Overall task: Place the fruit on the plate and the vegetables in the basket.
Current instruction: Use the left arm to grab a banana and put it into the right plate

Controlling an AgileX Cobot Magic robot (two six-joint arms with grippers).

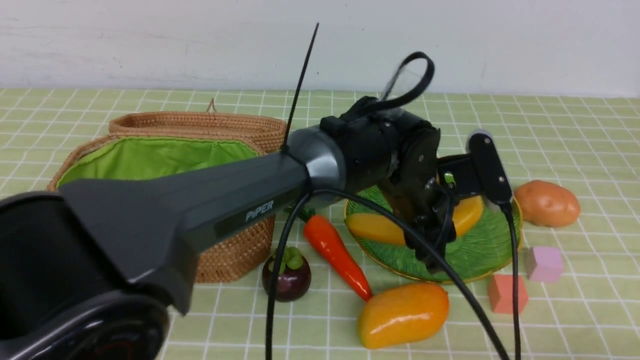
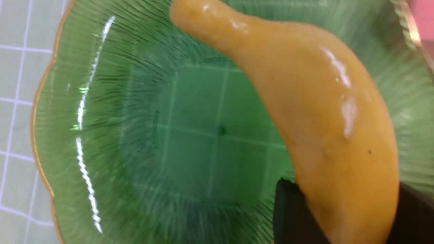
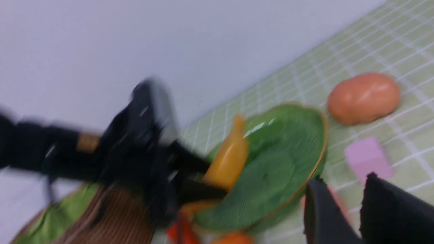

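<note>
In the front view, the left arm (image 1: 200, 200) reaches from the near left across to the plate (image 1: 480, 255), which sits on the counter (image 1: 575, 310) to the right of the basket (image 1: 230, 250). The left jaws point down over the plate, clamped on the banana (image 1: 375, 227), whose two ends stick out on either side of them. The carrot (image 1: 335, 252) lies between basket and plate. The mangosteen (image 1: 286, 275) sits at the basket's front, the mango (image 1: 402, 314) just in front of the plate and the potato (image 1: 547, 202) just beyond its right rim.

In the left wrist view, the banana (image 2: 322, 112) runs out from between two dark fingers (image 2: 291, 217), over the plate (image 2: 101, 135). I cannot tell whether it touches the plate.

The right wrist view is blurred. The right jaws' fingers (image 3: 322, 213) stand apart with nothing between them, with the plate's (image 3: 271, 176) rim and a pink cube (image 3: 368, 157) beyond them. The banana (image 3: 230, 159) tilts one end up across the plate, in the left jaws, well apart from the right jaws.
</note>
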